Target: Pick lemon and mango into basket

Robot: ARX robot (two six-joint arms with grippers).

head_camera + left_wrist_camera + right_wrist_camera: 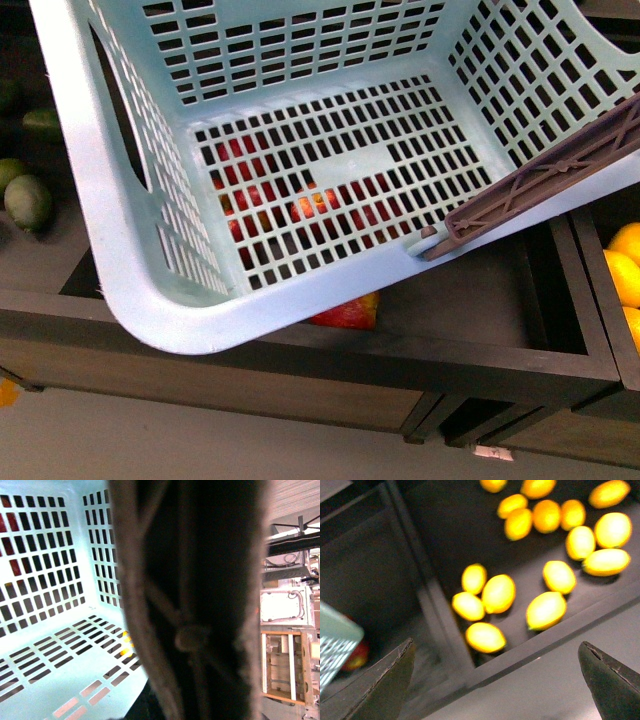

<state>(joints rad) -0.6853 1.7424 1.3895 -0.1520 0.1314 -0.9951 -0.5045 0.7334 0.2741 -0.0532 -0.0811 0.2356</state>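
Lemon (546,611) down in a dark shelf bin (445,525), other yellow oval fruit (498,593) clustered just beside it. Further along the same bin, deeper-orange fruit (546,515) in a tight bunch, too blurred to tell mango from orange.

Right gripper (496,642) above that bin: fingers (390,680) spread wide, holding nothing, touching nothing. Left gripper itself not made out. In the middle of the left wrist view the brown handle (190,605), close against the lens and out of focus, so cannot tell whether clamped on it.

Basket (130,290) tilted over the middle bin (470,300), slotted floor bare, handle lying across its right rim. Through the floor slots, red-blushed mangoes (315,203) in the bin beneath, another red fruit (350,312) peeking out under the basket's front rim. Green fruit (28,203) in the bin to the left, yellow fruit (625,262) in the bin to the right.
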